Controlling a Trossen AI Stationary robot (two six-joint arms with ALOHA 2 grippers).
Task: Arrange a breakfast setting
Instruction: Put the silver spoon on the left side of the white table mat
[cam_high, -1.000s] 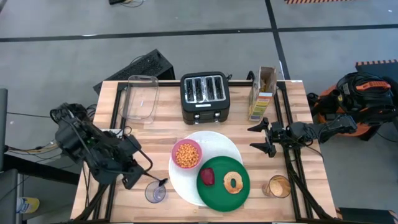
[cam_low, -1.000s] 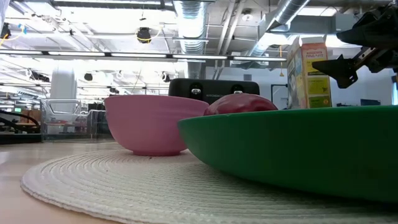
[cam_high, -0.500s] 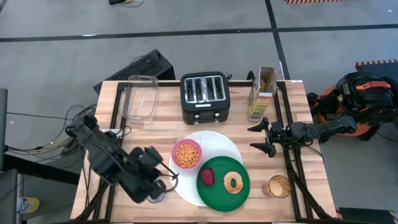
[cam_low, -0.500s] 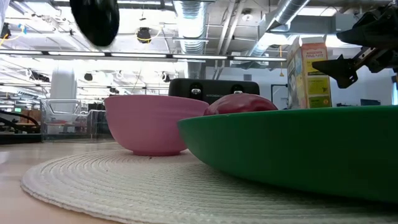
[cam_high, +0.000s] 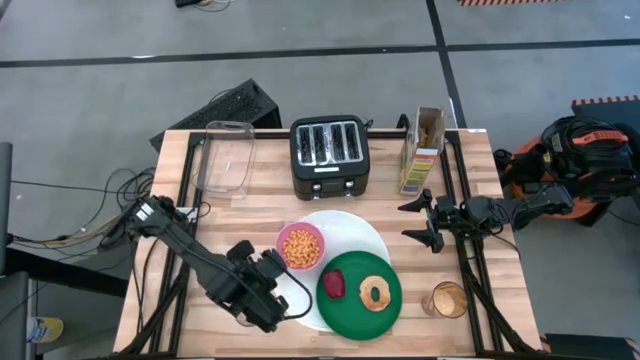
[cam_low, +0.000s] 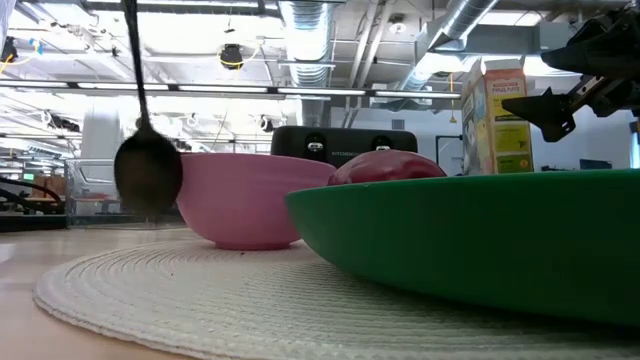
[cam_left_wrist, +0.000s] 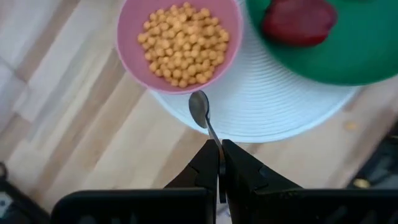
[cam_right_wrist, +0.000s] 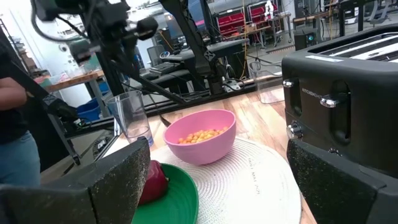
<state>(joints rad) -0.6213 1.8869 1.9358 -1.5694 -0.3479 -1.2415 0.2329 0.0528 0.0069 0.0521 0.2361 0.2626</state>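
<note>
The wooden table (cam_high: 250, 205) carries a black toaster (cam_high: 330, 155) at its far edge, a clear container (cam_high: 226, 156) to one side of it and a cereal box (cam_high: 424, 150) to the other. Nearer the front lies the white placemat (cam_high: 345, 232), with the green plate (cam_high: 359, 290) overlapping its front edge. On the green plate sit a bagel (cam_high: 376, 294) and a red food piece (cam_high: 333, 283). A pink bowl (cam_high: 301, 248) of small yellow balls stands on the white placemat. A tumbler (cam_high: 447, 299) with orange liquid stands near the front right corner, and another tumbler (cam_right_wrist: 129, 118) shows beyond the bowl in the right wrist view. The left gripper (cam_left_wrist: 219, 155) pinches the handle of a spoon (cam_left_wrist: 200, 110), whose bowl hangs over the white placemat's rim just beside the pink bowl. The right gripper (cam_high: 424, 222) hovers with fingers spread, beside the white placemat, below the cereal box
</note>
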